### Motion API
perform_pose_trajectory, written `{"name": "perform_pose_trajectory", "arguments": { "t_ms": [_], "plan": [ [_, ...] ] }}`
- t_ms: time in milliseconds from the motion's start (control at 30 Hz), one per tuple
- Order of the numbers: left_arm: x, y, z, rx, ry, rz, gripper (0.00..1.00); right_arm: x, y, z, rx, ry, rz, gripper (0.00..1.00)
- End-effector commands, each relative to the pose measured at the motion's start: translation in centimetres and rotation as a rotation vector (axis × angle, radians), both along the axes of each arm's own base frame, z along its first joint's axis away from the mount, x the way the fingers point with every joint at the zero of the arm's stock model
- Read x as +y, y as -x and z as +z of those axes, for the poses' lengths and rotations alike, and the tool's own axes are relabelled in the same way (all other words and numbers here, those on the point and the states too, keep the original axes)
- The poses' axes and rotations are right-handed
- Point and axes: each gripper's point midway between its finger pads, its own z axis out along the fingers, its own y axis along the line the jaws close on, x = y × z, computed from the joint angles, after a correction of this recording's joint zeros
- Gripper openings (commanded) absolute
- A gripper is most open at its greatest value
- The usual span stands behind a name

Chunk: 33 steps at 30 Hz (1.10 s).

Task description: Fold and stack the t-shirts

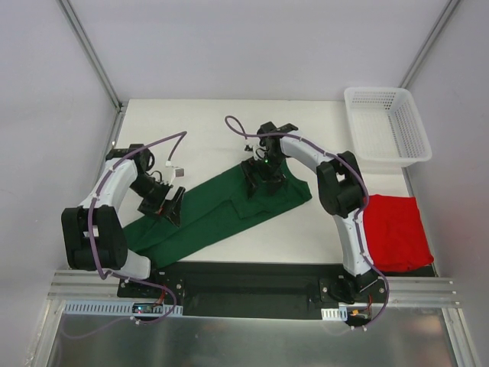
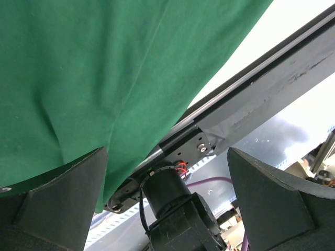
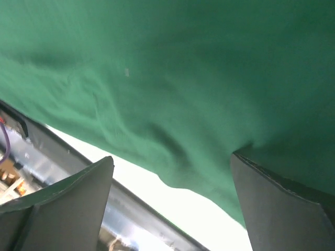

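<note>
A green t-shirt (image 1: 221, 210), folded into a long strip, lies diagonally across the table from near left to far right. My left gripper (image 1: 163, 205) hovers at the strip's left edge, open; in its wrist view (image 2: 166, 151) the green t-shirt (image 2: 104, 78) fills the upper left and nothing lies between the fingers. My right gripper (image 1: 260, 177) stands over the strip's far right part. It is open (image 3: 172, 157), with the green t-shirt (image 3: 172, 78) spread across the view and one fingertip (image 3: 261, 178) against the cloth. A folded red t-shirt (image 1: 393, 231) lies at the near right.
A white plastic basket (image 1: 386, 126) stands at the far right corner. A small white object (image 1: 175, 171) is attached to the left arm's cable. A black strip and a metal rail (image 1: 252, 290) run along the near edge. Aluminium frame posts stand at both far corners.
</note>
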Motion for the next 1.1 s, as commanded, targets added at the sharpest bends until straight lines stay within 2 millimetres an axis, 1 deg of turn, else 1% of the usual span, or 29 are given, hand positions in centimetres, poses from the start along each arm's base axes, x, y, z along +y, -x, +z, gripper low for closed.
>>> {"name": "perform_pose_trajectory", "arguments": {
  "t_ms": [0,33,67,133,167,200,233,333,400,500,533,567,667,700,733,767,800,833,867,900,933,967,1000,1033,1067],
  "plan": [
    [0.4,1.5,0.3,-0.007,0.002,-0.015,1.0,-2.5,2.7,3.9,0.016,0.057,0.006,0.96],
    [0.4,1.7,0.2,-0.004,0.002,-0.013,0.99,-2.8,2.9,4.2,0.009,0.061,0.007,0.96],
    [0.4,1.8,0.2,-0.006,0.0,-0.015,0.99,-3.0,3.0,5.3,-0.014,0.051,0.006,0.96],
    [0.4,2.2,0.1,-0.003,-0.003,-0.012,0.99,-3.0,3.7,5.8,0.007,0.044,0.008,0.96],
    [0.5,2.3,0.2,-0.004,-0.004,-0.014,0.99,-3.3,4.4,6.0,0.039,0.052,0.01,0.96],
    [0.5,2.5,0.1,-0.002,-0.008,-0.014,0.99,-3.3,4.8,6.0,0.052,0.052,0.011,0.96],
    [0.5,2.6,0.1,-0.003,-0.01,-0.015,0.99,-3.6,5.4,5.5,0.075,0.064,0.014,0.96],
    [0.6,2.8,0.1,-0.005,-0.015,-0.013,0.99,-3.7,5.9,4.3,0.096,0.072,0.016,0.96],
    [0.7,2.8,0.3,-0.013,-0.025,-0.011,0.99,-3.5,6.1,3.0,0.122,0.074,0.017,0.96],
    [0.8,2.9,0.7,-0.021,-0.032,-0.01,0.99,-3.3,5.8,1.7,0.137,0.089,0.009,0.96],
    [0.9,3.1,0.8,-0.016,-0.035,-0.009,0.99,-3.2,5.8,0.6,0.16,0.105,0.002,0.96],
    [0.9,3.1,0.9,-0.018,-0.035,-0.011,0.99,-3.0,5.6,0.3,0.161,0.104,-0.005,0.96],
    [0.9,3.3,1.7,-0.02,-0.037,-0.007,1.0,-3.4,5.0,-1.4,0.162,0.169,-0.021,0.96],
    [0.9,3.1,2.1,-0.035,-0.04,-0.004,0.99,-3.7,4.0,-1.4,0.126,0.2,-0.024,0.96],
    [0.9,3.1,2.3,-0.039,-0.04,-0.004,0.99,-4.1,3.8,-1.6,0.122,0.231,-0.022,0.96],
    [0.9,3.2,2.7,-0.046,-0.041,-0.005,0.99,-4.3,3.4,-2.2,0.12,0.257,-0.02,0.96],
    [0.9,3.2,2.9,-0.049,-0.041,-0.001,0.99,-4.3,2.0,-1.8,0.074,0.276,-0.025,0.96],
    [0.9,3.2,3.1,-0.05,-0.042,0.001,0.99,-4.7,1.8,-1.8,0.083,0.299,-0.028,0.96],
    [0.9,3.2,3.4,-0.055,-0.044,0.001,0.99,-4.9,1.2,-2.4,0.086,0.319,-0.035,0.96],
    [1.0,3.2,3.5,-0.059,-0.047,0.002,0.99,-4.9,0.0,-2.1,0.048,0.338,-0.041,0.96],
    [1.0,3.3,3.6,-0.058,-0.05,0.004,0.99,-5.1,-0.5,-2.0,0.034,0.357,-0.044,0.96],
    [1.0,3.4,3.8,-0.057,-0.05,0.003,0.99,-5.7,-1.2,-2.7,0.02,0.395,-0.046,0.96],
    [1.0,3.5,4.0,-0.057,-0.052,0.001,0.99,-6.0,-1.7,-2.8,0.003,0.409,-0.047,0.96],
    [1.0,3.6,4.0,-0.059,-0.053,0.0,0.99,-5.8,-2.8,-2.4,-0.034,0.415,-0.049,0.96],
    [1.1,3.6,4.2,-0.065,-0.057,0.001,0.99,-6.2,-3.4,-2.6,-0.053,0.436,-0.046,0.96]
  ]
}}
